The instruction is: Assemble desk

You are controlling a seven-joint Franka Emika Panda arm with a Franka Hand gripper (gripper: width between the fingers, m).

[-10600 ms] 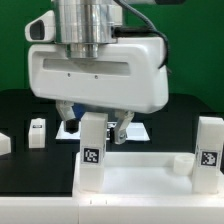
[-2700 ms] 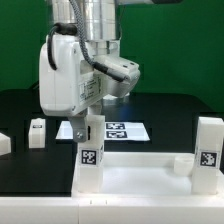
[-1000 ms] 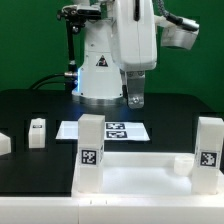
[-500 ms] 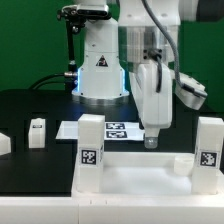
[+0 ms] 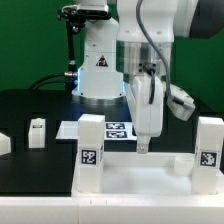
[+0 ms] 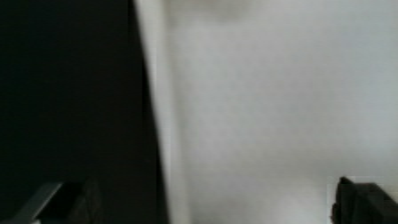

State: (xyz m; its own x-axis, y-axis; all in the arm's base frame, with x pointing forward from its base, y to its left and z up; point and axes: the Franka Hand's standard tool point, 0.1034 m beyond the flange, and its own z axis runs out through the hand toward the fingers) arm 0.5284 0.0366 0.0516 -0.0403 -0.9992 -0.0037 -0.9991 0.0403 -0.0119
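The white desk top (image 5: 130,185) lies flat at the front of the black table. Two square white legs with tags stand upright on it, one (image 5: 91,140) toward the exterior view's left and one (image 5: 209,150) toward its right. Two more loose white legs sit on the table at the exterior view's left, one (image 5: 37,132) further in and one (image 5: 3,143) at the frame edge. My gripper (image 5: 143,146) points straight down just above the top's back edge, between the two standing legs. In the wrist view my gripper (image 6: 210,200) is open, with the white top (image 6: 267,110) and the black table beneath it.
The marker board (image 5: 115,130) lies flat on the black table behind the desk top. The robot's base (image 5: 98,70) stands at the back. A small raised white stub (image 5: 181,163) sits on the top near the right leg.
The arm has moved across and down from the left standing leg to the desk top's back edge. In the last half second it shifted slightly to the exterior view's left. The jaws stayed open.
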